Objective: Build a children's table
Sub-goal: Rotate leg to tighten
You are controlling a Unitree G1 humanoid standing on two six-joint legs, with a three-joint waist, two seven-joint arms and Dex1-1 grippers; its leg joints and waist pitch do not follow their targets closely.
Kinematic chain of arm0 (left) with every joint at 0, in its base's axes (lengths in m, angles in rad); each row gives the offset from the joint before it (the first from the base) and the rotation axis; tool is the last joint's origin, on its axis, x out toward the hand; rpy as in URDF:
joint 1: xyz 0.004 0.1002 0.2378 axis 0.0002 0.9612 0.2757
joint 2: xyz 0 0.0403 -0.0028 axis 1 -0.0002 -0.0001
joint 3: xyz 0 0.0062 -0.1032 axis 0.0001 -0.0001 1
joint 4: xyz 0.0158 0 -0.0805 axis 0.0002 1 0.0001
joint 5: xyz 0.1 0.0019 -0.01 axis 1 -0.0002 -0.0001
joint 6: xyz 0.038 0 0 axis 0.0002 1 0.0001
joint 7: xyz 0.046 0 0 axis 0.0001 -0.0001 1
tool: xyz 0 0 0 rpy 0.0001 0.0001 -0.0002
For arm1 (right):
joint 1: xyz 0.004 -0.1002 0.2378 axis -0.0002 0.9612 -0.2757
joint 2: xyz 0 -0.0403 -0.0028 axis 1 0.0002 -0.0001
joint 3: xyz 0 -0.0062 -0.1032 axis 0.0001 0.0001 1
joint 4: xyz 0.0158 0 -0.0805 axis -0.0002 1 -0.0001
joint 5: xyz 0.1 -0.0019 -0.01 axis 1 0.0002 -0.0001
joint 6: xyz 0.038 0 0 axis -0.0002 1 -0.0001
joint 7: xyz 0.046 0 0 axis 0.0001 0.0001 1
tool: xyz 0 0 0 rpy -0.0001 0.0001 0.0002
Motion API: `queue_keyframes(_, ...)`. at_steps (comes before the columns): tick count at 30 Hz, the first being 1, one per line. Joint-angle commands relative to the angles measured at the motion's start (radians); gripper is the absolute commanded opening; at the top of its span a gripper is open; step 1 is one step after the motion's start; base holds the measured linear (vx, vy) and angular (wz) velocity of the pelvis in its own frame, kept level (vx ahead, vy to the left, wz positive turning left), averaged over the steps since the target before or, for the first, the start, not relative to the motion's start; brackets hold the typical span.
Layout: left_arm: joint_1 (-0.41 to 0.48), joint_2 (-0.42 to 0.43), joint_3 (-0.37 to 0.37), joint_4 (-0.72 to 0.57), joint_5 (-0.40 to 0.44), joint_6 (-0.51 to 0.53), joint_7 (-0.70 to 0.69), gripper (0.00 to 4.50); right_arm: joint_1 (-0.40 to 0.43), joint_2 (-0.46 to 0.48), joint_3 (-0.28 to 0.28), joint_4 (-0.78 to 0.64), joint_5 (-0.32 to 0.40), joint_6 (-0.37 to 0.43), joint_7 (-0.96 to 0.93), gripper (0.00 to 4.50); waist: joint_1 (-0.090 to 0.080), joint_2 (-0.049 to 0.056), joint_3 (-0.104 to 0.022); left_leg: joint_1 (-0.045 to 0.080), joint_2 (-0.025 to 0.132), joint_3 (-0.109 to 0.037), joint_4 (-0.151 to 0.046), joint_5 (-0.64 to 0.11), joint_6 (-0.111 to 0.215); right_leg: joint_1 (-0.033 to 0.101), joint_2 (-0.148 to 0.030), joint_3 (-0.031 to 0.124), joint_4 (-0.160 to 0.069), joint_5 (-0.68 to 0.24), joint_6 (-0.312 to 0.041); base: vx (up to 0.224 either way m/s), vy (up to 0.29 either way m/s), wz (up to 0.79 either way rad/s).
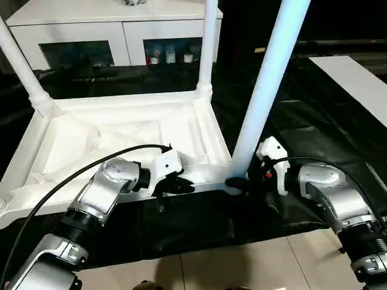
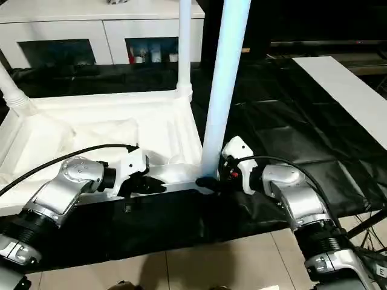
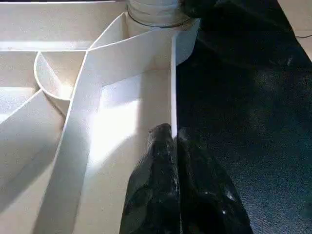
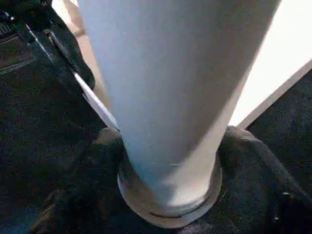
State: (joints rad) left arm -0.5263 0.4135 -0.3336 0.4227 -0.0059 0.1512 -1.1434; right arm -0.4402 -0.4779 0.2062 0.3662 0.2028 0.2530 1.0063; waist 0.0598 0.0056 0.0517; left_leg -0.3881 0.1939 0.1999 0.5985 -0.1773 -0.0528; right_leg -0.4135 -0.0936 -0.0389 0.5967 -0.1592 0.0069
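My left gripper (image 3: 171, 141) pinches the table top's (image 1: 121, 136) near rim at centre frame; my right gripper (image 4: 165, 161) spreads around the leg's (image 1: 266, 84) base, lower right.

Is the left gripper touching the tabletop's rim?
Touching. In the left wrist view the left gripper's shut fingers pinch the thin upright rim of the tabletop between them.

Both silver forearms reach in from the lower corners; left gripper (image 1: 181, 185) pinched closed at centre, right gripper (image 1: 237, 182) with black fingers spread, just right of centre
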Motion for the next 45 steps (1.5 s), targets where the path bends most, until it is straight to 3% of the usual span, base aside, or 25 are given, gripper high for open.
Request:
queue_keyframes(1,-0.007,-0.001,0.005,-0.052,-0.018,-0.009,-0.014,0.00,-0.010,-0.006,-0.001,0.009,-0.002,-0.009,0.003,2.84,-0.003,-0.006,-0.071,0.026,0.032,-0.012,-0.072,-0.230,0.033,0.043,-0.038,0.026,-0.060,-0.214,-0.231,0.000,0.000,0.00)
queue_keyframes(11,-0.012,-0.008,0.011,-0.037,-0.003,-0.008,0.024,0.00,-0.016,0.021,-0.025,0.066,-0.041,-0.009,-0.084,2.54,-0.007,-0.006,-0.070,0.025,0.031,-0.012,-0.071,-0.227,0.034,0.042,-0.037,0.026,-0.060,-0.218,-0.234,0.000,0.000,0.00)
queue_keyframes(14,-0.083,-0.086,0.048,0.078,0.036,-0.002,0.210,0.00,-0.061,0.125,-0.111,0.169,-0.054,0.041,-0.367,2.52,-0.019,-0.008,-0.067,0.025,0.025,-0.012,-0.072,-0.255,0.004,0.036,-0.035,0.027,-0.067,-0.288,-0.217,0.000,0.000,0.00)
queue_keyframes(16,-0.133,-0.136,0.062,0.158,0.061,-0.007,0.324,0.00,-0.083,0.188,-0.160,0.214,-0.050,0.070,-0.522,2.52,-0.026,-0.013,-0.070,0.023,0.023,-0.015,-0.072,-0.252,-0.016,0.039,-0.036,0.026,-0.068,-0.303,-0.204,0.000,0.000,0.00)
queue_keyframes(17,-0.165,-0.167,0.071,0.212,0.074,-0.012,0.403,0.00,-0.099,0.225,-0.189,0.247,-0.046,0.081,-0.619,2.51,-0.023,-0.006,-0.072,0.029,0.025,-0.016,-0.072,-0.256,-0.019,0.038,-0.037,0.026,-0.069,-0.305,-0.197,0.000,0.000,0.00)
queue_keyframes(18,-0.222,-0.221,0.088,0.302,0.092,-0.024,0.540,0.00,-0.132,0.283,-0.230,0.307,-0.035,0.084,-0.760,2.51,-0.028,-0.007,-0.069,0.029,0.021,-0.012,-0.071,-0.261,-0.018,0.031,-0.035,0.029,-0.073,-0.309,-0.198,0.000,0.000,0.00)
queue_keyframes(19,-0.222,-0.221,0.088,0.302,0.092,-0.024,0.540,0.00,-0.132,0.283,-0.230,0.307,-0.035,0.084,-0.760,2.51,-0.028,-0.004,-0.073,0.032,0.019,-0.014,-0.070,-0.269,-0.028,0.032,-0.036,0.027,-0.074,-0.317,-0.195,0.000,0.000,0.00)
queue_keyframes(20,-0.243,-0.239,0.095,0.334,0.096,-0.030,0.589,0.00,-0.145,0.303,-0.241,0.330,-0.030,0.079,-0.801,2.51,-0.023,-0.004,-0.076,0.028,0.020,-0.015,-0.070,-0.244,-0.022,0.040,-0.037,0.026,-0.070,-0.276,-0.197,0.000,0.000,0.00)
queue_keyframes(21,-0.285,-0.274,0.098,0.393,0.103,-0.047,0.667,0.00,-0.190,0.352,-0.281,0.410,0.000,0.045,-0.909,2.50,-0.025,0.000,-0.075,0.026,0.020,-0.014,-0.069,-0.236,-0.018,0.037,-0.038,0.027,-0.071,-0.256,-0.200,0.000,0.000,0.00)
queue_keyframes(23,-0.320,-0.300,0.091,0.443,0.118,-0.082,0.713,0.00,-0.237,0.391,-0.306,0.489,0.010,-0.001,-1.006,2.50,-0.028,0.005,-0.082,0.024,0.017,-0.015,-0.067,-0.211,-0.014,0.043,-0.035,0.024,-0.063,-0.185,-0.215,0.000,0.000,0.00)
queue_keyframes(26,-0.339,-0.313,0.082,0.477,0.133,-0.112,0.716,0.00,-0.270,0.411,-0.312,0.533,-0.007,-0.038,-1.043,2.46,-0.025,0.003,-0.085,0.017,0.016,-0.013,-0.062,-0.161,0.021,0.052,-0.036,0.023,-0.053,-0.088,-0.235,0.018,-0.001,-0.01)
queue_keyframes(27,-0.345,-0.317,0.075,0.492,0.140,-0.132,0.702,0.00,-0.286,0.419,-0.313,0.553,-0.018,-0.056,-1.048,2.45,-0.026,0.005,-0.088,0.016,0.015,-0.012,-0.058,-0.119,0.048,0.054,-0.035,0.021,-0.046,-0.022,-0.255,0.000,0.000,0.00)
queue_keyframes(30,-0.344,-0.313,0.057,0.507,0.160,-0.173,0.680,0.00,-0.308,0.430,-0.309,0.567,-0.041,-0.096,-1.031,2.45,-0.022,0.007,-0.088,0.016,0.018,-0.011,-0.056,-0.103,0.079,0.057,-0.037,0.020,-0.044,0.010,-0.274,0.000,0.000,0.00)
queue_keyframes(31,-0.339,-0.311,0.057,0.508,0.158,-0.180,0.669,0.00,-0.305,0.427,-0.296,0.555,-0.050,-0.115,-1.004,2.79,-0.021,0.002,-0.087,0.017,0.019,-0.011,-0.057,-0.108,0.087,0.057,-0.037,0.019,-0.044,0.000,-0.279,0.000,0.000,0.00)
queue_keyframes(34,-0.331,-0.308,0.061,0.517,0.143,-0.216,0.639,0.00,-0.297,0.414,-0.271,0.528,-0.075,-0.168,-0.979,3.15,-0.021,0.001,-0.082,0.020,0.021,-0.009,-0.060,-0.149,0.084,0.054,-0.039,0.020,-0.053,-0.074,-0.273,0.000,0.000,0.00)
queue_keyframes(36,-0.329,-0.308,0.062,0.523,0.141,-0.261,0.630,0.00,-0.285,0.398,-0.265,0.497,-0.079,-0.184,-0.994,3.34,-0.024,-0.004,-0.081,0.014,0.021,-0.013,-0.063,-0.160,0.074,0.059,-0.041,0.019,-0.054,-0.113,-0.259,0.000,0.000,0.00)
queue_keyframes(37,-0.330,-0.310,0.065,0.528,0.139,-0.268,0.628,0.00,-0.279,0.391,-0.260,0.484,-0.085,-0.183,-0.999,3.47,-0.023,-0.006,-0.080,0.020,0.022,-0.011,-0.062,-0.166,0.071,0.053,-0.040,0.021,-0.057,-0.131,-0.253,0.000,0.000,0.00)
queue_keyframes(39,-0.333,-0.311,0.066,0.537,0.143,-0.290,0.626,0.00,-0.248,0.364,-0.242,0.423,-0.123,-0.180,-1.020,3.55,-0.019,-0.009,-0.079,0.019,0.021,-0.009,-0.062,-0.151,0.072,0.053,-0.038,0.022,-0.057,-0.128,-0.244,0.000,0.000,0.00)
queue_keyframes(43,-0.339,-0.317,0.074,0.553,0.146,-0.308,0.630,0.00,-0.177,0.336,-0.245,0.300,-0.142,-0.161,-1.003,3.55,-0.016,-0.006,-0.080,0.018,0.020,-0.008,-0.060,-0.129,0.087,0.052,-0.037,0.023,-0.056,-0.104,-0.236,0.000,0.000,0.00)
queue_keyframes(45,-0.351,-0.322,0.081,0.572,0.150,-0.341,0.671,0.00,-0.105,0.309,-0.235,0.199,-0.153,-0.145,-0.970,3.55,-0.011,-0.006,-0.080,0.018,0.020,-0.009,-0.060,-0.123,0.093,0.055,-0.035,0.023,-0.055,-0.085,-0.230,0.000,0.000,0.00)
